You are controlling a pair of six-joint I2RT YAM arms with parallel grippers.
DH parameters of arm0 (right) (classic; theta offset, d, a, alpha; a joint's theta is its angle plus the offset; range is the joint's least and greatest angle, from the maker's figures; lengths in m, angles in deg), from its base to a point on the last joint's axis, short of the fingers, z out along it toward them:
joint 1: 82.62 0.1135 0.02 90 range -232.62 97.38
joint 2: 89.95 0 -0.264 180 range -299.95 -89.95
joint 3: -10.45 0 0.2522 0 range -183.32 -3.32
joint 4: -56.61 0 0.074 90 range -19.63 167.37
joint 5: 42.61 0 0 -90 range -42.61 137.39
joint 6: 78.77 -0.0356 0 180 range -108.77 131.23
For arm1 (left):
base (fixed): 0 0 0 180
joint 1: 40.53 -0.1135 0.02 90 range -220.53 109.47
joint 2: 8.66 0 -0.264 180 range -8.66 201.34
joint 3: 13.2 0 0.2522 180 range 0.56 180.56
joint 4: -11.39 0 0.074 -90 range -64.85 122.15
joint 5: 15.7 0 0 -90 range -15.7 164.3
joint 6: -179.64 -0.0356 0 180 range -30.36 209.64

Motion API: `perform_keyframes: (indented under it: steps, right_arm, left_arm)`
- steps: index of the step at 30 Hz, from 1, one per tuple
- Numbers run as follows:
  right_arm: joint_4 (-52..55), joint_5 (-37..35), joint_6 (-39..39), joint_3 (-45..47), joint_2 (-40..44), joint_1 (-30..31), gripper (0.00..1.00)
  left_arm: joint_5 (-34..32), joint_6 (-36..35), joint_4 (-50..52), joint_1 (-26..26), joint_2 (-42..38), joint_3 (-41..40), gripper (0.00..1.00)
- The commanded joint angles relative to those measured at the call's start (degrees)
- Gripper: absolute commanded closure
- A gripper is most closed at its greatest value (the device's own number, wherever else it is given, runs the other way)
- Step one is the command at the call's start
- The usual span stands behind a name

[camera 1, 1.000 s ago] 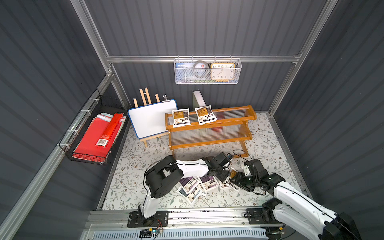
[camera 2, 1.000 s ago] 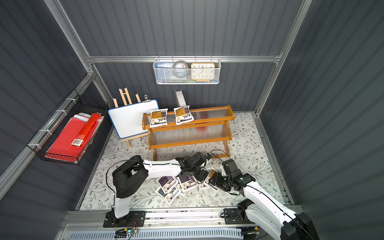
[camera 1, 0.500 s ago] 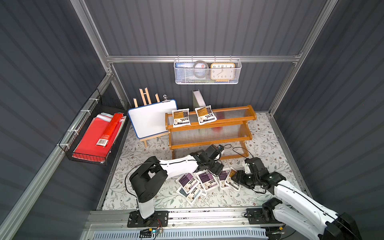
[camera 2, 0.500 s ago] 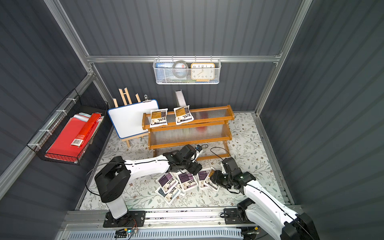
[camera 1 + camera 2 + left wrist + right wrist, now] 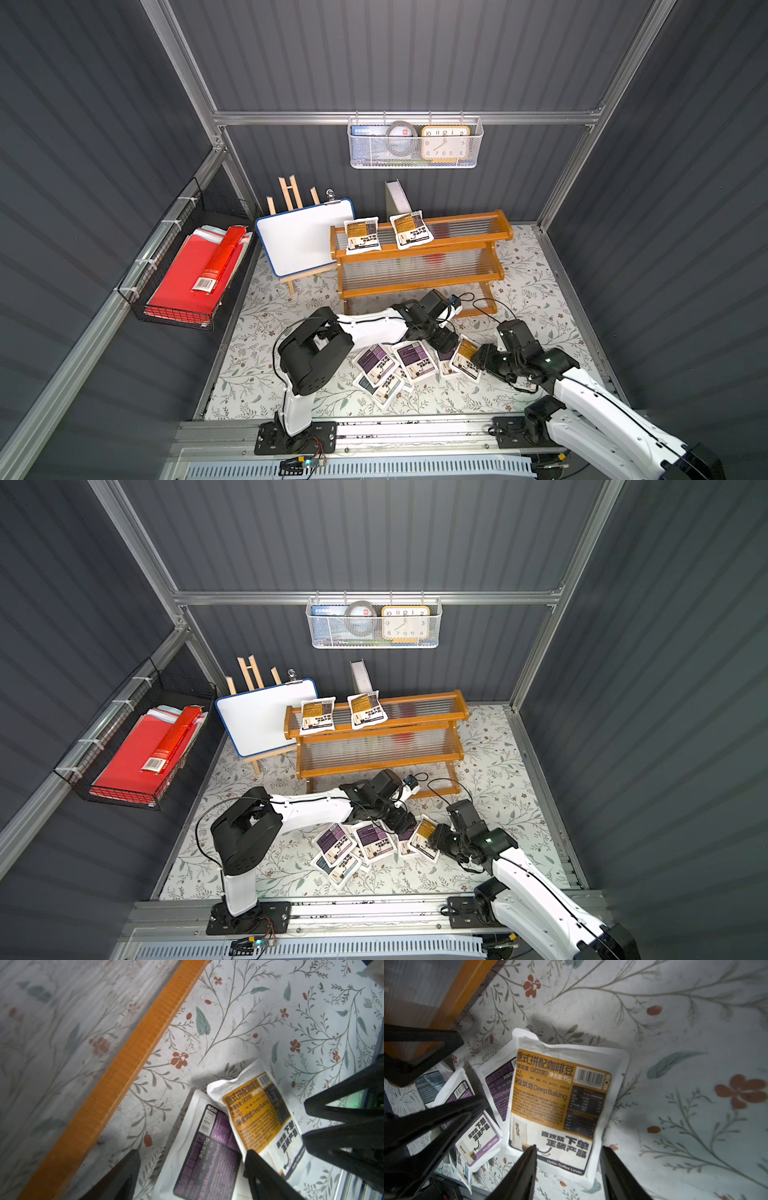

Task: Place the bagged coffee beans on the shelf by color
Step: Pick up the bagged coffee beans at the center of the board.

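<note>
Baskets first: the white mesh basket (image 5: 415, 165) hung on the back wall holds a yellow-framed clock (image 5: 445, 142), a roll of tape (image 5: 400, 132) and a blue box (image 5: 365, 131), while the black wire basket (image 5: 178, 321) on the side wall holds red folders (image 5: 178, 274). On the shelf (image 5: 419, 284), the top tier carries two shelved pouches (image 5: 362, 235) side by side at the end nearest the whiteboard (image 5: 299, 237), both with yellow-orange labels. The other bags lie in a loose, overlapping heap on the floral mat (image 5: 257, 332) in front of the shelf: purple pouches (image 5: 415, 359), grey-blue pouches (image 5: 368, 383) partly under them, and a yellow-orange pouch (image 5: 560, 1101) at the heap's edge, resting partly on a purple one. Each bag is a flat white square with a coloured label block, black text and a barcode. The left gripper (image 5: 191, 1153) hovers over one of the purple pouches with its jaws wide apart, holding nothing. The right gripper (image 5: 569, 1147) has its jaws partly spread across the near edge of the yellow-orange pouch; whether they touch it cannot be told.
</note>
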Motion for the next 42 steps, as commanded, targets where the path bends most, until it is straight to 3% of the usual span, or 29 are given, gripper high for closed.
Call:
perform_keyframes:
  steps: [1,12,16,19,24,27,31,33,37,42]
  right_arm:
    - [-0.30,1.12,-0.72,1.29,-1.66,-0.05,0.45]
    - [-7.89,8.97,1.35,4.06,-7.92,-0.41,0.45]
    - [-9.83,7.27,2.17,3.70,-6.56,-0.45,0.47]
    - [-9.11,4.88,2.39,2.38,-4.07,-0.55,0.58]
    - [-7.13,-0.15,1.33,0.38,1.09,-0.64,0.89]
    - [-7.02,-1.24,0.50,-0.05,3.86,-0.64,1.00]
    - [-4.83,-1.64,0.99,-3.05,4.21,-0.64,1.00]
    - [-3.46,-0.91,1.82,-6.18,3.46,-0.66,1.00]
    - [-0.27,-1.43,4.02,-16.50,1.31,-0.65,1.00]
    - [3.65,1.57,14.98,-34.45,-4.28,-0.63,1.00]
  left_arm:
    - [1.85,-1.13,1.02,0.70,1.62,1.05,0.17]
    - [1.18,-2.00,2.11,1.80,6.24,3.57,0.23]
    - [0.38,-3.35,3.66,2.06,8.12,3.15,0.29]
    - [0.06,-3.76,4.30,2.06,8.90,2.67,0.30]
    - [-0.21,-3.25,4.04,2.06,7.68,-0.74,0.30]
    - [-0.40,-2.68,3.72,2.06,5.73,-0.72,0.30]
    - [-5.29,-1.04,2.53,1.98,2.44,0.41,0.29]
    - [-11.10,1.64,0.87,1.80,-0.14,0.11,0.29]
    - [-23.62,9.84,-2.47,-0.40,-6.93,-2.75,0.26]
    - [-28.24,17.89,-6.28,-4.62,-13.83,-6.67,0.23]
